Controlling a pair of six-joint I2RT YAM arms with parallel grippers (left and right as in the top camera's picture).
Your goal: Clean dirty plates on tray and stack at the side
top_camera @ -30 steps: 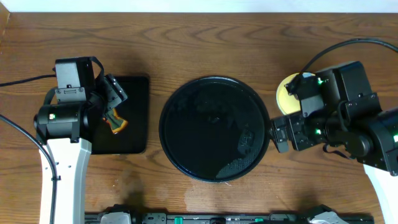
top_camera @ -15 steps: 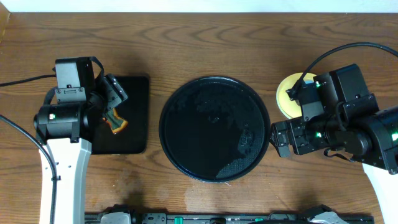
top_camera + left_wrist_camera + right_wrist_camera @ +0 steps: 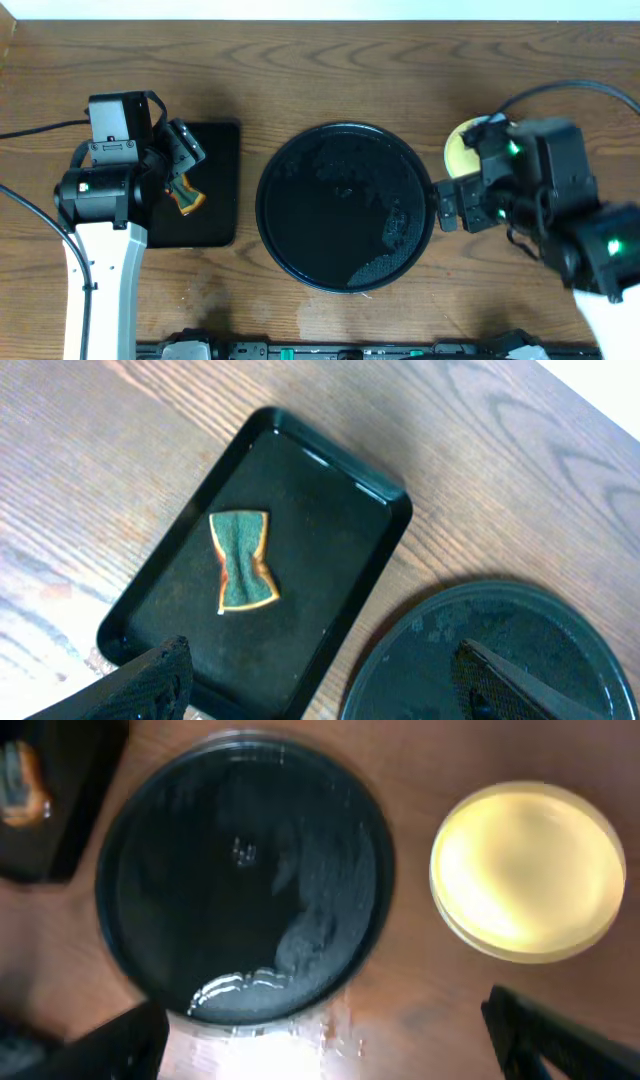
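You have two end effectors, both jaws spread wide, holding nothing. Left end effector [image 3: 325, 648] above one rectangular tray [image 3: 340, 520] carrying one sponge [image 3: 243, 560]. Right end effector [image 3: 320, 1020] between one round tray [image 3: 345, 207] and one visible yellow plate [image 3: 527, 870], which sits on tabletop [image 3: 300, 80] just right of that tray.

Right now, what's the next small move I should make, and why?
Probably just draw the right pincer back from the round tray and stop: it holds no plates, the yellow plate sits on the tabletop beside it, the sponge lies on the rectangular tray, and the pincer is open and empty.
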